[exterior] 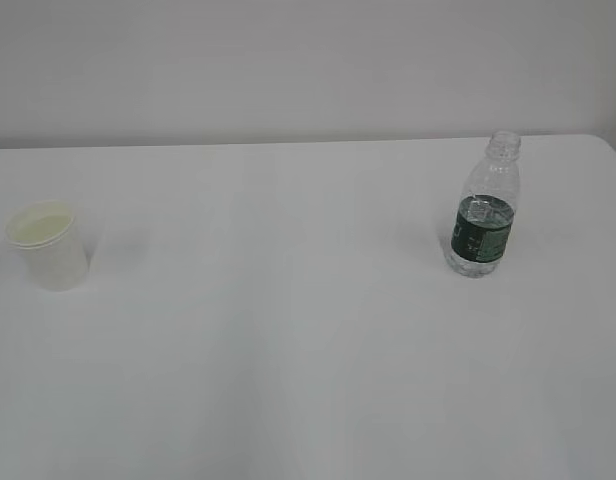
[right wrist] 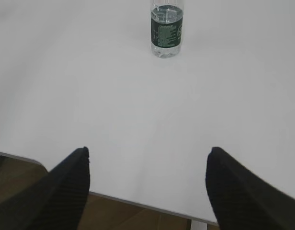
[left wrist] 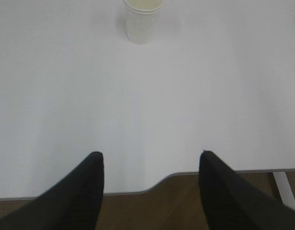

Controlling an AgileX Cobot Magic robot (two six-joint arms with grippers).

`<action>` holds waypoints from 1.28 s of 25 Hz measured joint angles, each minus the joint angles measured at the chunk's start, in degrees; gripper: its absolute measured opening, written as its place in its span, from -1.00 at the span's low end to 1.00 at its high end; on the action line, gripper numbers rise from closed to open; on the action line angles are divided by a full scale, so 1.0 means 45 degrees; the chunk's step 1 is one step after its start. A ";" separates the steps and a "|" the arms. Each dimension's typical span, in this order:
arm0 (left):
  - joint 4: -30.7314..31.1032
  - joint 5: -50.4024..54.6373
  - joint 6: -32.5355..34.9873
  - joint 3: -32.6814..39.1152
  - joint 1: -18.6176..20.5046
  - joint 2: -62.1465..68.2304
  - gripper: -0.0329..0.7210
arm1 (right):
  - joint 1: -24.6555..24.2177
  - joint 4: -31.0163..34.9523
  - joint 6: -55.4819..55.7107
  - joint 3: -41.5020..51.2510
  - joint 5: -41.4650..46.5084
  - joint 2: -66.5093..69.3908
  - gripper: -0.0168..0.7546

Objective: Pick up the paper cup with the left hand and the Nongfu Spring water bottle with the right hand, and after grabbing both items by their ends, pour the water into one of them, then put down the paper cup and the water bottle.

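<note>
We see a broad white bench (exterior: 288, 350) carrying 2 things, well apart. On its right side stands the small clear ribbed plastic water bottle (exterior: 484, 212) with a dark green label band, upright and uncapped; clear water (exterior: 478, 262) fills perhaps its lower half, though the level is hard to read. On the left side stands the small white tapered paper cup (exterior: 48, 245), upright, rim up. The left gripper (left wrist: 151, 158) hangs over the bench's near edge, jaws wide and empty, the cup far ahead. The right gripper (right wrist: 147, 153) likewise, jaws wide, facing the bottle.
</note>
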 joint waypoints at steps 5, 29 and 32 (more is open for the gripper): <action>-0.0066 -0.0023 0.0000 0.0000 0.0000 0.0000 0.26 | 0.0000 -0.0050 0.0000 0.0000 0.0046 -0.0190 0.53; -0.0224 -0.1917 0.0000 0.0608 0.0000 0.0000 0.26 | 0.0000 -0.0104 0.0000 0.0000 0.0046 -0.0190 0.53; -0.0224 -0.2022 0.0000 0.0655 0.0000 0.0000 0.26 | 0.0000 -0.0104 0.0000 0.0000 0.0046 -0.0190 0.53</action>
